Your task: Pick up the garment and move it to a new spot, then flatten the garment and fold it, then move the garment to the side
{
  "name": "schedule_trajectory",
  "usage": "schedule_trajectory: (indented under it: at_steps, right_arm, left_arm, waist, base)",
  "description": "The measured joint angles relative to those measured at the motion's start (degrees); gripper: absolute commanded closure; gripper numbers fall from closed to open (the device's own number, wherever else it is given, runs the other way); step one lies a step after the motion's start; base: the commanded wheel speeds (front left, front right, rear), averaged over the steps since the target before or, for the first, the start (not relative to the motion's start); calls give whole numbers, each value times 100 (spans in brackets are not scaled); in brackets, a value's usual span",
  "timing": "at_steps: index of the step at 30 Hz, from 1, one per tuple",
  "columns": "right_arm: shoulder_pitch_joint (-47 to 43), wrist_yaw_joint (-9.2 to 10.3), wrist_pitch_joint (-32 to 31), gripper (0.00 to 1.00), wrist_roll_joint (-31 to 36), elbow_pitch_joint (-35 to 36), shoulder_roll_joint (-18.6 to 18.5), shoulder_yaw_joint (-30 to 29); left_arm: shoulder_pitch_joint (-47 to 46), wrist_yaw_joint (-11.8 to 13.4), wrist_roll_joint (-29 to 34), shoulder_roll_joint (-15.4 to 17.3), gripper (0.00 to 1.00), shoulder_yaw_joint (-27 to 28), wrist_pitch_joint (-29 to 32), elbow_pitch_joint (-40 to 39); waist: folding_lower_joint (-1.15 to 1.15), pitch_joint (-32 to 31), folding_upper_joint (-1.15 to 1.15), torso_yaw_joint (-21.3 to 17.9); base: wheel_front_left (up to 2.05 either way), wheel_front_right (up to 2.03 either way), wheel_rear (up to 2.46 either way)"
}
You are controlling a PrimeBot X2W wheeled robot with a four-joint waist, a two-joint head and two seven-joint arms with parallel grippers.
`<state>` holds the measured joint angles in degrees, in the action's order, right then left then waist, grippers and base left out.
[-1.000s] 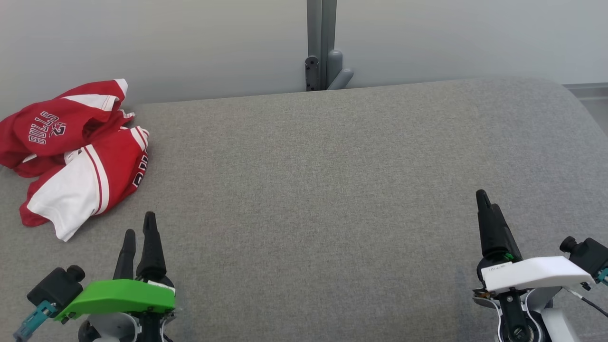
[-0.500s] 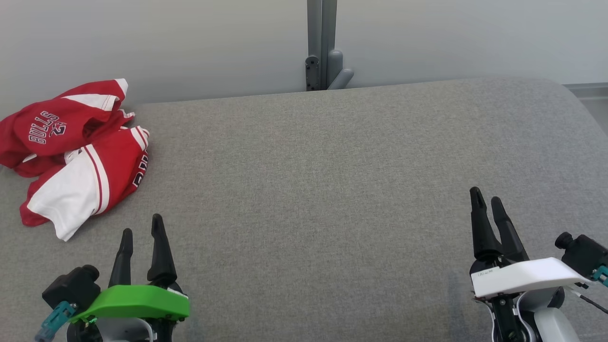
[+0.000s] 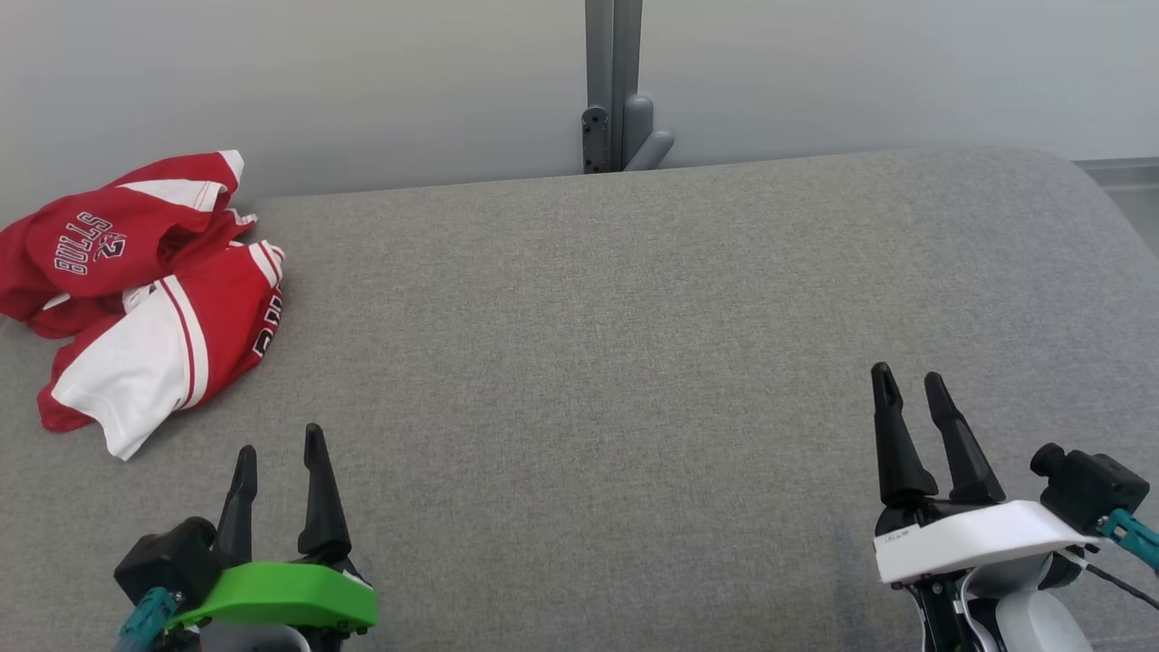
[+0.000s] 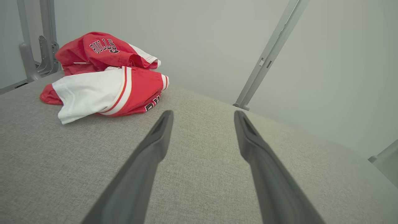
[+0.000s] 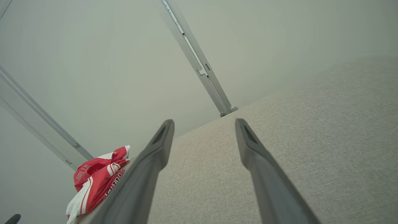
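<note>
Red-white garment (image 3: pixel 154 299) crumpled at table's (image 3: pixel 589 362) far-left edge. Judged light, soft, poss. slippery; pinch a raised fold. Left gripper (image 3: pixel 279 441), right gripper (image 3: pixel 906 374): fingers wide, empty, neither touching it.

You are looking at a grey, woven-fabric surface (image 3: pixel 634 362) with a rounded far edge. Directly on it, near its far left corner, the red-and-white garment (image 3: pixel 136 299) lies crumpled in a heap, with black lettering on its folds.
</note>
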<state>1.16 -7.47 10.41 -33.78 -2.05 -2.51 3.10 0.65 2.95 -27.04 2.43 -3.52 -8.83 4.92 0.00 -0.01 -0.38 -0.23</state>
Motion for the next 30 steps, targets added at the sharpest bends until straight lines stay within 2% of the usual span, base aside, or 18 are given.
schedule_trajectory:
  at_steps: [17,30]
  right_arm:
    - [-62,-1,186,0,1315,-143,-10,152]
    - [-68,-1,322,0,1896,-353,-15,207]
  left_arm:
    - [90,-26,843,8,0,-41,-274,234]
    - [174,9,1261,15,0,-18,-443,261]
  waist:
    - [0,7,0,4]
    - [0,-13,0,12]
  base:
    - [0,0,0]
    - [0,0,0]
